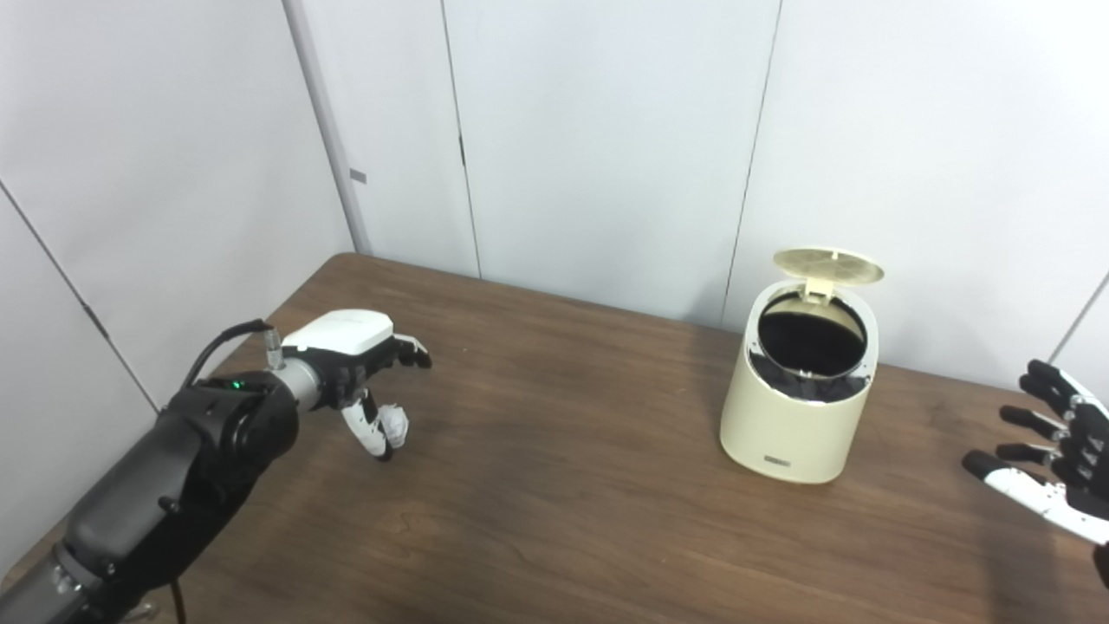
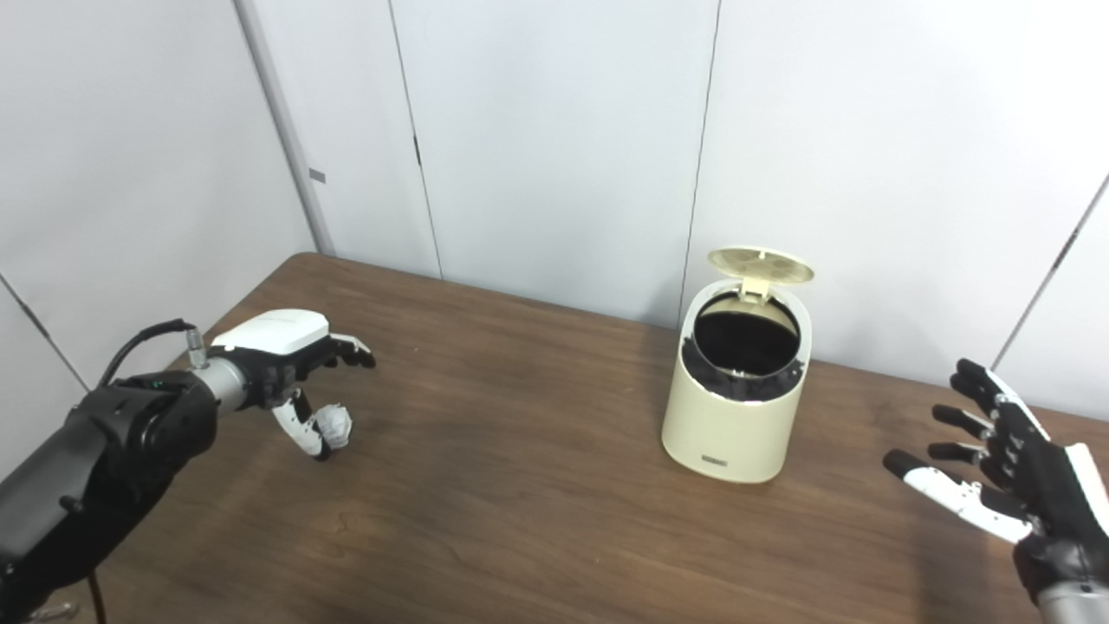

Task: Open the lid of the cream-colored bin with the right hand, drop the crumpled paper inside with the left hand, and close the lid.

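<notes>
The cream-colored bin (image 1: 801, 416) stands on the right half of the wooden table (image 1: 554, 485). Its round lid (image 1: 829, 265) is tipped up at the back, and the dark inside shows. A small crumpled paper ball (image 1: 395, 425) lies on the table at the left. My left hand (image 1: 359, 355) hovers just over it, fingers stretched out above and the thumb (image 1: 368, 433) hanging down against the paper's left side; the hand is open. My right hand (image 2: 1005, 472) floats to the right of the bin, well apart from it, open with fingers spread.
White wall panels (image 1: 606, 130) close off the table's far and left edges, right behind the bin. A black cable (image 1: 221, 342) loops off the left wrist.
</notes>
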### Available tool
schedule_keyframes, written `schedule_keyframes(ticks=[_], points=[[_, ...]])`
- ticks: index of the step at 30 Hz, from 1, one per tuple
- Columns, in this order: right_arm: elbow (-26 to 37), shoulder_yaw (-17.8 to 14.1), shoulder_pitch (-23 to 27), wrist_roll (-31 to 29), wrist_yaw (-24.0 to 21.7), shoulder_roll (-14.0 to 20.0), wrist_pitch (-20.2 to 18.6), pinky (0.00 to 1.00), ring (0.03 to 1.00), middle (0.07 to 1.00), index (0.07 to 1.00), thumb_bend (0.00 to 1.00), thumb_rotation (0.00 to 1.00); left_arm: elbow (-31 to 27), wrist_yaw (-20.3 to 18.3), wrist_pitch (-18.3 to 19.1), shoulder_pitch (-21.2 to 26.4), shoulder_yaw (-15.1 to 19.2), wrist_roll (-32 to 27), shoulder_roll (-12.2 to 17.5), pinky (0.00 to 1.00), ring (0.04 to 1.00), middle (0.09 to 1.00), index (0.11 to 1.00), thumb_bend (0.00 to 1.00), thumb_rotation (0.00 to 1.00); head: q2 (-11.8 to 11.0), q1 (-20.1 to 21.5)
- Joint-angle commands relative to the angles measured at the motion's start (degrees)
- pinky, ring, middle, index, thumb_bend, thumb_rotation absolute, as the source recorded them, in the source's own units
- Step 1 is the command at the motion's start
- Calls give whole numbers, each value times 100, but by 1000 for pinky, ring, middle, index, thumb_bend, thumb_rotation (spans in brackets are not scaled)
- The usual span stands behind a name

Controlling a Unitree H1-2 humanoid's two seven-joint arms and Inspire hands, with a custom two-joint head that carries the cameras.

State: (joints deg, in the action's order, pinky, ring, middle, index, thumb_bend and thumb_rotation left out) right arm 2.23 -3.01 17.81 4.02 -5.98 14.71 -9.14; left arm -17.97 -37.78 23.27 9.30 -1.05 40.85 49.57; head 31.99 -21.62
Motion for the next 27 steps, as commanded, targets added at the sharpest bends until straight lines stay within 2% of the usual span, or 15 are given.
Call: schedule_keyframes(ticks=[1, 5, 11, 16, 19, 24, 27], points=[[226, -61, 224, -21, 46, 57, 39, 651, 807, 898, 898, 651, 261, 113, 249, -81, 99, 138, 42, 197, 674, 826, 857, 858, 889, 0, 9, 0], [269, -65, 221, -21, 41, 59, -4, 654, 806, 902, 898, 657, 263, 340, 323, -52, 116, 72, 141, 164, 663, 820, 858, 855, 882, 0, 20, -3], [279, -74, 202, -51, 23, 68, 27, 665, 814, 902, 900, 655, 265, 744, 770, -256, 38, 23, 245, 67, 593, 739, 808, 841, 860, 0, 26, 39], [302, -57, 180, -18, 24, 76, 26, 652, 812, 899, 899, 651, 262, 897, 1048, -264, 0, 35, 285, -72, 559, 697, 779, 833, 838, 0, 25, 23], [368, -51, 169, -18, 14, 79, -26, 661, 811, 898, 901, 637, 246, 987, 1279, -419, -35, 114, 121, -175, 502, 628, 719, 817, 832, 0, 36, 30], [450, -57, 167, -47, 5, 65, -108, 688, 817, 904, 905, 611, 201, 1083, 1569, -688, -70, 230, -170, -330, 471, 586, 662, 786, 832, 0, 52, 28], [477, -51, 171, -20, 19, 62, -128, 686, 815, 904, 906, 606, 187, 1140, 1517, -721, -53, 250, -376, -374, 518, 623, 713, 785, 816, 0, 74, 30]])
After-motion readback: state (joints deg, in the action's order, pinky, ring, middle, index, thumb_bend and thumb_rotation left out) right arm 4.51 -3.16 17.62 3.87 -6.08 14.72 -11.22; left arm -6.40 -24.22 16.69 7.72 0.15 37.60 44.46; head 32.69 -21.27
